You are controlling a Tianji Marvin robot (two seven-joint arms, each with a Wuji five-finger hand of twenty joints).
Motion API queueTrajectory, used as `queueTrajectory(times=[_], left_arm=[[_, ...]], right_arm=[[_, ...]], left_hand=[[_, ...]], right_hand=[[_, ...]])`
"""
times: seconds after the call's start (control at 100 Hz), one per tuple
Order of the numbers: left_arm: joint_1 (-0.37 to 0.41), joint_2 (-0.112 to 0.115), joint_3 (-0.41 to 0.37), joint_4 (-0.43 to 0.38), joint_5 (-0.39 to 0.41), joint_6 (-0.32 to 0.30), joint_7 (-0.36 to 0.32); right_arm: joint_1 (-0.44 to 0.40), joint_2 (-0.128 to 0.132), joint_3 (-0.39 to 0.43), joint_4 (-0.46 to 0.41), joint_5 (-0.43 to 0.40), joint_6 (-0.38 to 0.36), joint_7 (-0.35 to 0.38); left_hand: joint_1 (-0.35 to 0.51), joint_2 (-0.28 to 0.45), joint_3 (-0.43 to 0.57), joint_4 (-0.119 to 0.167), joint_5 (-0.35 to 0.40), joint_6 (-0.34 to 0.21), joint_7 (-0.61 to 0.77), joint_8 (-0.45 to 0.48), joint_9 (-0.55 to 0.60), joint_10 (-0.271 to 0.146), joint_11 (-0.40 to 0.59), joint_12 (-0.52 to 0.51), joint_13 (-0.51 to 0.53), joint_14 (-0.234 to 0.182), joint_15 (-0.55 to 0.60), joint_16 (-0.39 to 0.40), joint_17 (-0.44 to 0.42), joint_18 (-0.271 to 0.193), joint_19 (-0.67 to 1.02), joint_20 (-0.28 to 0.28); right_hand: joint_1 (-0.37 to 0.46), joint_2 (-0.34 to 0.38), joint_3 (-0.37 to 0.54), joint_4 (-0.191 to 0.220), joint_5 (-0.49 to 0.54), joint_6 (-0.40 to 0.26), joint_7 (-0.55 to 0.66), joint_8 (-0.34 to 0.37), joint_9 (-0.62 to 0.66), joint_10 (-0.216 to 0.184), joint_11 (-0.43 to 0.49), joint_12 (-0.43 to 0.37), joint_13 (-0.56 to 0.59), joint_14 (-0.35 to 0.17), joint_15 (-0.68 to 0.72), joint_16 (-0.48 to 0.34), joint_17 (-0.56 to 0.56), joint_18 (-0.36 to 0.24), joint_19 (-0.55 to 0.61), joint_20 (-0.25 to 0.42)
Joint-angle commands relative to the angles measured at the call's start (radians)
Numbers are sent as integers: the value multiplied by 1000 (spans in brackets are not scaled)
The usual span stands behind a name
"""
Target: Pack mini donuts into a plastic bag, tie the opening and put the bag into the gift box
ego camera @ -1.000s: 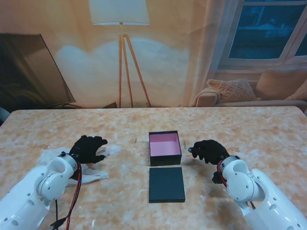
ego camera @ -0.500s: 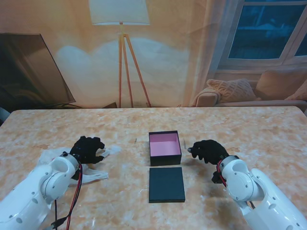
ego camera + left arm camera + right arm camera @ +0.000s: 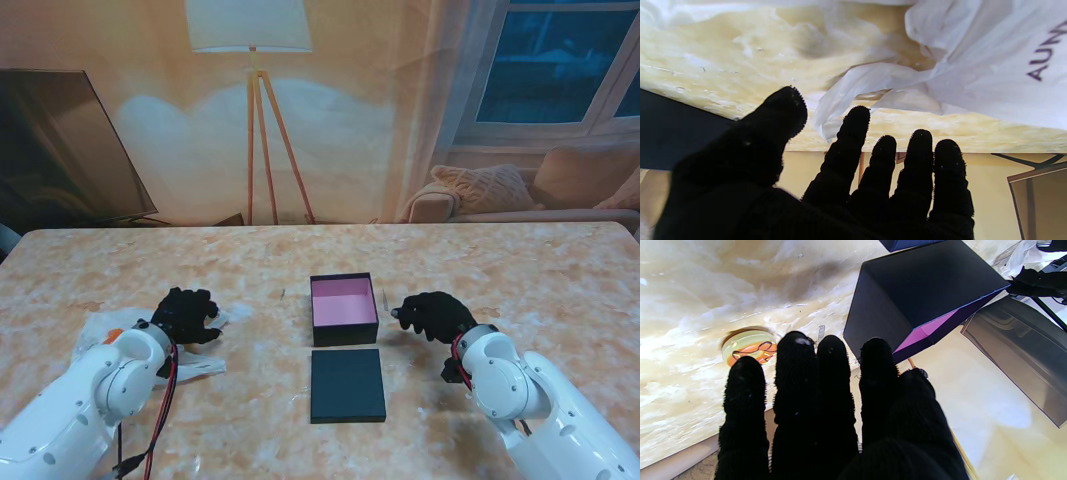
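Observation:
A crumpled white plastic bag [image 3: 98, 327] lies on the table at my left, with purple lettering on it [image 3: 990, 66]. My left hand [image 3: 185, 315] rests over its right edge with fingers [image 3: 857, 120] spread, and a bag flap [image 3: 853, 86] lies just beyond them, not gripped. The open gift box [image 3: 343, 308], black outside and pink inside, stands at the table's middle. My right hand [image 3: 432, 315] hovers just right of the box [image 3: 923, 300], fingers [image 3: 830, 353] extended and holding nothing. A mini donut [image 3: 748, 346] with orange icing lies on the table just past those fingertips.
The black box lid [image 3: 347, 385] lies flat, nearer to me than the box. A small orange bit [image 3: 114, 335] shows by the bag next to my left forearm. The marbled table [image 3: 520, 270] stretches beyond both hands.
My left hand has lowered slightly and the left forearm has swung slightly right, uncovering the orange bit. The right hand has not moved.

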Motion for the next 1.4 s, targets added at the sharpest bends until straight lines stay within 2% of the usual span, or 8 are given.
queueTrajectory(times=[0.0,0.35,0.53,0.77,0.84,0.91,1.21,1.39], left_arm=[[-6,-10,14,4,-10,16,-13],[-37,-25,87,36,-45,106,42],[-52,-30,124,55,-55,155,53],[-82,-41,172,88,-83,226,82],[-87,-44,177,96,-88,230,95],[-90,-45,178,99,-91,228,98],[-75,-42,157,83,-72,199,106],[-51,-39,120,54,-69,176,93]], right_arm=[[-7,-4,-3,-2,0,0,16],[-7,-4,-4,-2,1,-1,16],[-8,-4,-4,-3,0,-1,14],[-8,-4,-4,-4,0,-2,13],[-8,-4,-4,-4,0,-1,13],[-7,-4,-5,-3,0,-1,14],[1,-4,-10,3,4,-4,19],[-1,-4,-10,0,2,2,17]], left_hand=[[-41,6,-16,-15,-2,19,-34,-16,-23,27,-19,-11,-35,25,-21,-16,-20,9,-18,-22],[-56,-99,123,-30,-17,-16,-14,-30,-52,30,-27,-9,-75,19,-41,-37,-48,7,-56,-36],[-62,-165,203,-48,-36,-78,173,132,-50,30,-18,-9,-80,19,-59,-67,-51,8,-74,-56],[-42,-188,237,-56,-92,-87,457,299,-13,34,18,2,-41,28,-24,-48,-28,22,-25,-44],[17,-202,189,-130,-92,-93,544,335,6,28,41,11,-22,28,-5,-35,-17,24,-3,-39],[85,-201,124,-154,-90,-103,612,323,28,22,68,25,-2,27,10,-24,-8,29,13,-40],[254,-137,0,-112,-62,-120,767,229,84,-6,125,34,56,24,50,-8,15,32,49,-48],[288,-72,1,-67,-141,-119,806,324,184,-11,162,37,150,22,94,9,56,40,72,-53]], right_hand=[[47,-16,-2,-14,-5,-26,4,-11,-18,9,-3,-5,-2,-2,3,-16,-9,13,2,10],[48,-18,-2,-14,-3,-24,6,-12,-17,9,-2,-5,1,-3,4,-16,-8,14,2,10],[49,-20,-1,-14,-4,-26,7,-13,-17,9,-2,-5,0,-4,4,-17,-8,12,2,9],[49,-21,-1,-14,-5,-27,9,-14,-16,9,-2,-6,-1,-3,4,-17,-8,13,2,9],[50,-20,0,-14,-5,-26,9,-14,-16,10,-2,-6,0,-4,5,-16,-8,12,2,9],[49,-19,0,-14,-4,-27,9,-14,-17,9,-2,-6,0,-4,5,-16,-8,12,2,9],[49,-16,-1,-15,-2,-26,10,-15,-17,7,-1,-6,1,-3,5,-16,-9,13,2,9],[49,-15,-1,-14,-1,-25,10,-14,-15,9,-1,-6,1,-2,6,-16,-8,13,2,9]])
